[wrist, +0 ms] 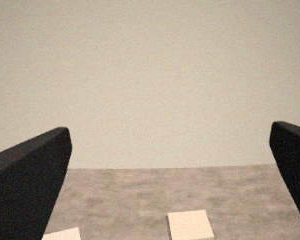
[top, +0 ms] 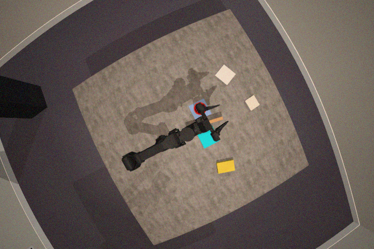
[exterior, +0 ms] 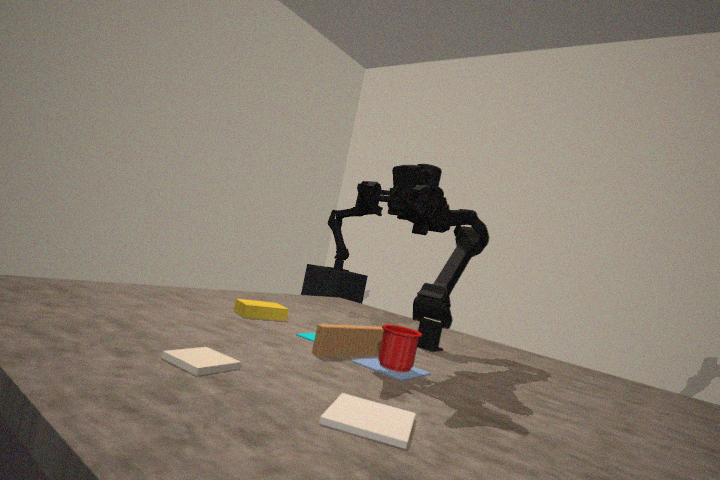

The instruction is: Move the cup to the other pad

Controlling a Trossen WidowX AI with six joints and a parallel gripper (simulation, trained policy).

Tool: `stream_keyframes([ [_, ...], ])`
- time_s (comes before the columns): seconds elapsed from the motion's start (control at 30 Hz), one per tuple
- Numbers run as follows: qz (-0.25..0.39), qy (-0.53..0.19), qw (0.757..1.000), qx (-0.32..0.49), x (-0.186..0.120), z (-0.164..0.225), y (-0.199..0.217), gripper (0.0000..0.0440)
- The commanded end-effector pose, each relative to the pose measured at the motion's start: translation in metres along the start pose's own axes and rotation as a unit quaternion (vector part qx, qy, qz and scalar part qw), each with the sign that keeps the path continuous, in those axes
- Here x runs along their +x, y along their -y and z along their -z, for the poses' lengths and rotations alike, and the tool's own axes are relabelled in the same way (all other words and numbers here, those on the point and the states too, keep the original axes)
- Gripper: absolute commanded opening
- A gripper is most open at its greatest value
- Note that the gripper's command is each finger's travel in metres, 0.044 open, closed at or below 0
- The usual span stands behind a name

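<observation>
Cup (top: 195, 111) (exterior: 398, 348) upright on blue pad (top: 208, 112) (exterior: 418, 373), near wood block (top: 216, 119) (exterior: 346, 341). Your claw (top: 224, 113) (exterior: 416, 226) (wrist: 171, 135) hangs above desk (top: 170, 205) (exterior: 145, 407) (wrist: 125, 195), fingers wide apart, w/ nothing gripped. Marbles: can't tell.

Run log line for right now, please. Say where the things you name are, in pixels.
fingers (top: 224, 113): open, raised, nothing between | red cup (exterior: 398, 349): upright on blue pad (top: 203, 114) (exterior: 414, 373) | cyan pad (top: 205, 141) (exterior: 306, 336): no cup | marbles: not visible
</observation>
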State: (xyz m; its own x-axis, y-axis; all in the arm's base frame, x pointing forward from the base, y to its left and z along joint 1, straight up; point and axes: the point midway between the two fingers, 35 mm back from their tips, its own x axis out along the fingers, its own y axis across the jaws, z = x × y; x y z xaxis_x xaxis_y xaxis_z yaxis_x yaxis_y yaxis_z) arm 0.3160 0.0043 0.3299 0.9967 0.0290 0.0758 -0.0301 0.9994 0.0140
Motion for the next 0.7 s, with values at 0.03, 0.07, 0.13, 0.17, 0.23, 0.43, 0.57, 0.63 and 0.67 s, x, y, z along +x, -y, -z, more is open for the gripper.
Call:
stream_keyframes([
  [0.03, 0.000, -0.001, 1.000, 0.000, 0.0001, -0.0016, -0.0003, 0.0348],
  [0.07, 0.001, -0.002, 1.000, 0.001, 0.0002, -0.0021, -0.0003, 0.0321],
  [0.13, 0.001, -0.006, 1.000, 0.002, 0.0005, -0.0027, -0.0004, 0.0269],
  [0.17, 0.002, -0.008, 1.000, 0.003, 0.0007, -0.0029, -0.0005, 0.0243],
  [0.23, 0.002, -0.014, 1.000, 0.006, 0.0012, -0.0032, -0.0007, 0.0190],
  [0.43, 0.005, -0.037, 0.999, 0.020, 0.0036, -0.0022, -0.0018, 0.0050],
  [0.57, 0.004, -0.055, 0.998, 0.036, 0.0064, -0.0020, -0.0045, 0.0061],
  [0.63, 0.003, -0.064, 0.997, 0.046, 0.0080, -0.0023, -0.0062, 0.0081],
  [0.67, 0.002, -0.069, 0.996, 0.051, 0.0087, -0.0026, -0.0071, 0.0090],
])
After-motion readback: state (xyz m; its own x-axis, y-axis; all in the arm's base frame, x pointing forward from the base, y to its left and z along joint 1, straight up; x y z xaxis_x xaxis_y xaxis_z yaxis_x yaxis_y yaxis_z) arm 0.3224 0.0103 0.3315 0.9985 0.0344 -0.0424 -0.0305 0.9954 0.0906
